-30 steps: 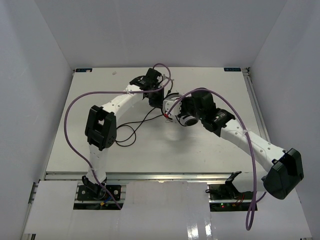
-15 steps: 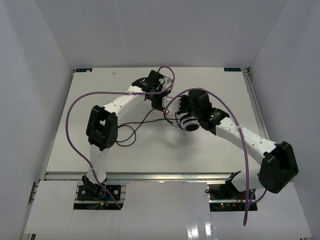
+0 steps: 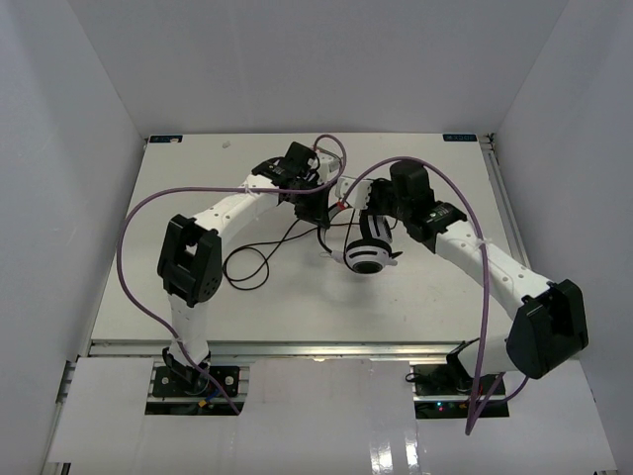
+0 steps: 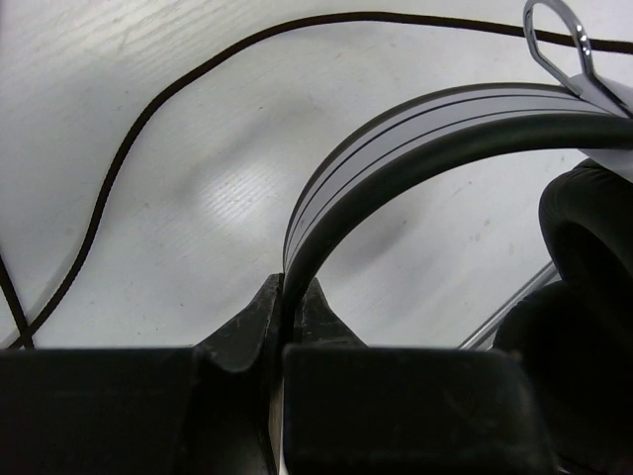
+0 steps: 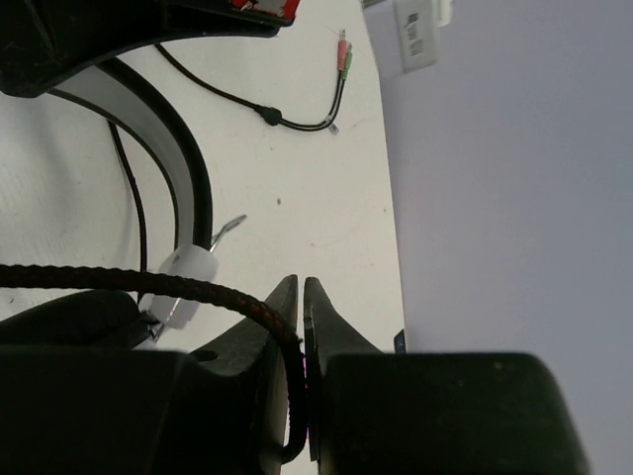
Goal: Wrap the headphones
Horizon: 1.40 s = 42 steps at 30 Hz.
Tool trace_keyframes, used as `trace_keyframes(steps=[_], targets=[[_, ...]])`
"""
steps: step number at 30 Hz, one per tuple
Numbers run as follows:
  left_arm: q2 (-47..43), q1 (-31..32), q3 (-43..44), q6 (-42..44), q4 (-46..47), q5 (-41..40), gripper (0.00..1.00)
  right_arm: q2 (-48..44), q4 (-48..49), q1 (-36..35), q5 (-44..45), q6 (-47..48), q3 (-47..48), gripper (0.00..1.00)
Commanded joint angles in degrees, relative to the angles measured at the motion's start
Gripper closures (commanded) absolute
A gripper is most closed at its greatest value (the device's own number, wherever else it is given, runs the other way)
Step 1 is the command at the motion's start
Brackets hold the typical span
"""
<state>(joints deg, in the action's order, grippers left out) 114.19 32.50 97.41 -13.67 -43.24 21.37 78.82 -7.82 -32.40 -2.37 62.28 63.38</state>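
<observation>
The headphones (image 3: 368, 255) are held above the table's middle, a white-and-black ear cup facing up. My left gripper (image 3: 320, 206) is shut on the headband; in the left wrist view the black-and-white band (image 4: 415, 129) runs out of the closed jaws (image 4: 287, 302) towards a black ear pad (image 4: 584, 228). My right gripper (image 3: 379, 213) is shut on a braided black cord (image 5: 198, 287) that leads from the ear cup into its jaws (image 5: 302, 297). The thin black cord (image 3: 247, 267) lies looped on the table to the left; its end with coloured plugs (image 5: 343, 49) lies near the table edge.
Purple arm cables (image 3: 138, 228) arc over both arms. White walls (image 3: 89, 148) enclose the table on three sides. A small white block (image 5: 410, 35) sits at the table's edge against the wall. A metal slider (image 4: 559, 40) of the headset shows in the left wrist view.
</observation>
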Motion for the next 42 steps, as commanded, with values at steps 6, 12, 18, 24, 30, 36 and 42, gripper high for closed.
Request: trace_keyframes(steps=[6,12,18,24,30,36,42], targets=[[-7.73,0.81,0.37,4.16,2.77,8.15,1.00,4.56,-3.13,8.20,-16.49,-11.28,6.66,0.88],[-8.79,0.88,1.17,2.55,2.90,5.17,1.00,5.85,-3.08,14.70,-29.30,-18.63,7.06,0.88],[-11.14,0.99,3.96,1.32,3.07,3.39,1.00,8.49,-2.67,18.07,-39.22,-23.83,6.47,0.88],[-13.71,0.99,5.18,0.92,2.67,1.80,1.00,12.61,-2.50,21.97,-48.81,-30.07,8.98,0.88],[-15.32,1.14,5.62,-0.16,3.04,4.50,1.00,14.92,-1.52,23.98,-53.46,-32.85,9.92,0.80],[-16.02,1.25,6.54,-4.39,5.24,10.14,1.00,16.77,3.76,24.32,-58.50,-39.60,7.68,0.73],[-16.01,1.27,10.33,-8.74,6.57,9.88,1.00,18.61,29.35,24.29,-66.23,-59.74,1.20,0.56]])
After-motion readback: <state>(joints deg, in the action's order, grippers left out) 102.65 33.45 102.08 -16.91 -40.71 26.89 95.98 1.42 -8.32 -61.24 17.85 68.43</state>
